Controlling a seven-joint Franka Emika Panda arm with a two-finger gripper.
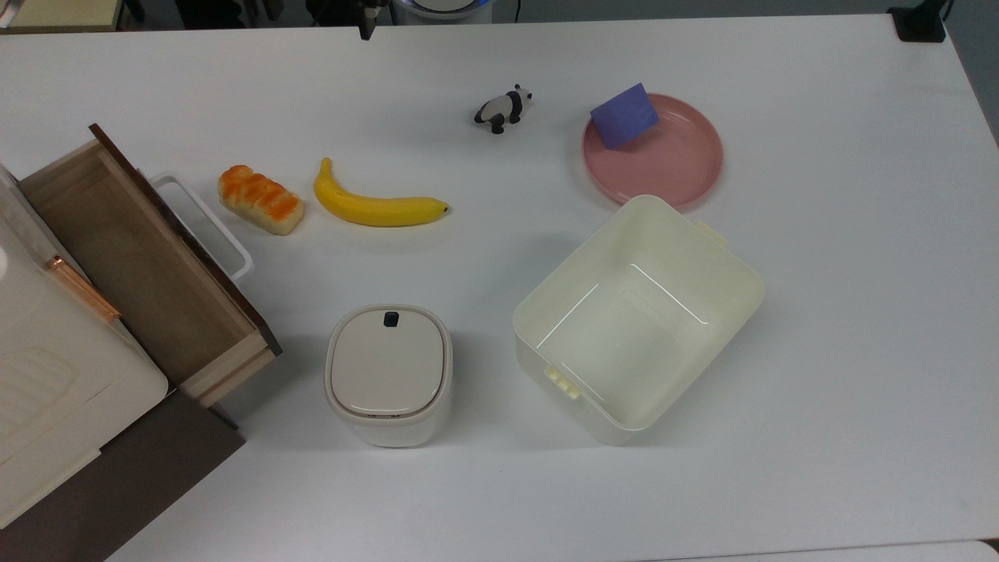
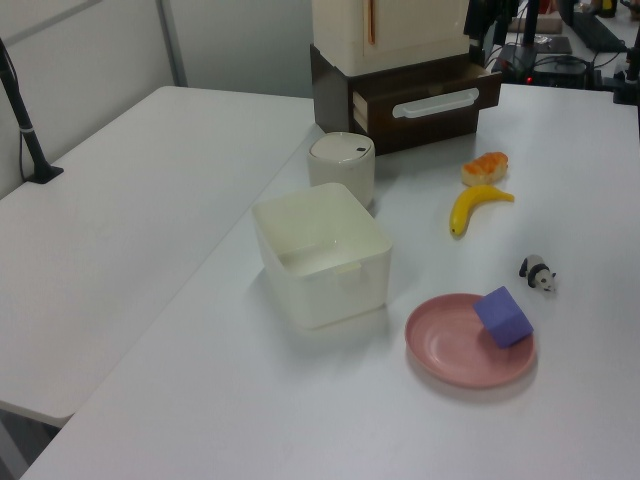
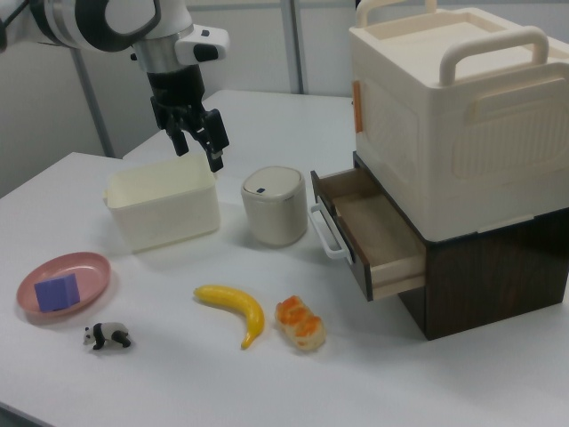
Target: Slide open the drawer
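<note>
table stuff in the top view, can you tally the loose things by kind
Food items: 2, the banana and the bread loaf
Toys: 2, the panda figure and the purple block
Plates: 1, the pink plate
Containers: 2, the cream tub and the lidded bin
Total: 7

The white table point(image 1: 819, 328) in front of me carries everything. At one end sits a dark brown cabinet point(image 3: 498, 267). Out on the surface lie a bread roll point(image 1: 261, 199) and a banana point(image 1: 376, 204) just beside it, a toy panda point(image 1: 503, 108) nearer the far edge, a pink plate point(image 1: 671, 160), a cream tub point(image 1: 638, 320) and a small lidded bin point(image 1: 388, 375).
</note>
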